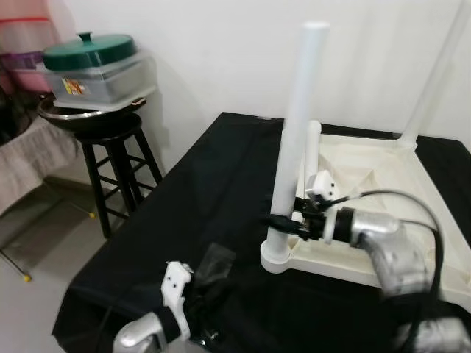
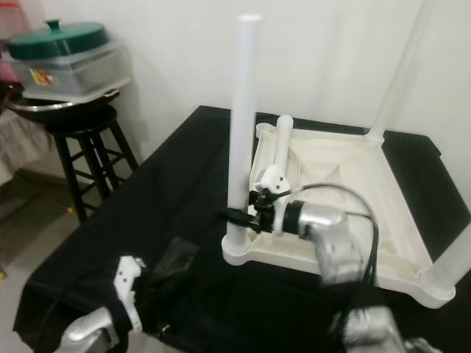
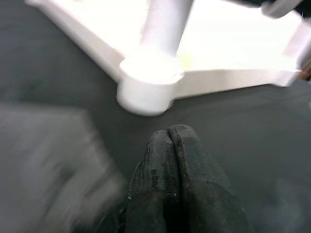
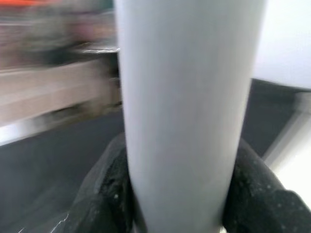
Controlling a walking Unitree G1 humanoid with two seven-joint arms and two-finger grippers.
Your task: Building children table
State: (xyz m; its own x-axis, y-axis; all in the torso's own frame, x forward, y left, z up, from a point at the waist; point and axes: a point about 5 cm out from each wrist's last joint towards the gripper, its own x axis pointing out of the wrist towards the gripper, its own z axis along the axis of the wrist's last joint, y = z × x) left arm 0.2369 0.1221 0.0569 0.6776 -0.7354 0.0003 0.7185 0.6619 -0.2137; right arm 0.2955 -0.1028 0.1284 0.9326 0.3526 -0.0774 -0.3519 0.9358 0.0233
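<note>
an upturned white plastic children's table top lay on a black cloth spread over the work surface, its underside facing up. a tall white table leg stood upright in the round corner socket at the near left corner of the table top. the right gripper reached in from the robot's right and clamped this leg low down, just above the socket; in the right wrist view its two black fingers pressed against either side of the pale tube, closed tight on it. a shorter white leg stood just behind the held one, inside the rim. another leg rose from the far right corner of the table top, and in the right eye view a further one stood at the near right corner.

the left gripper hovered low over the cloth in front of the near left socket, apart from it, its two fingers pressed together with nothing between them. a piece of clear plastic wrap lay on the cloth beside the left arm.

to the left, off the cloth, a dark wooden stool stood on the floor against the white wall, bearing a metal tray, a clear plastic container and a green lid stacked on top.
</note>
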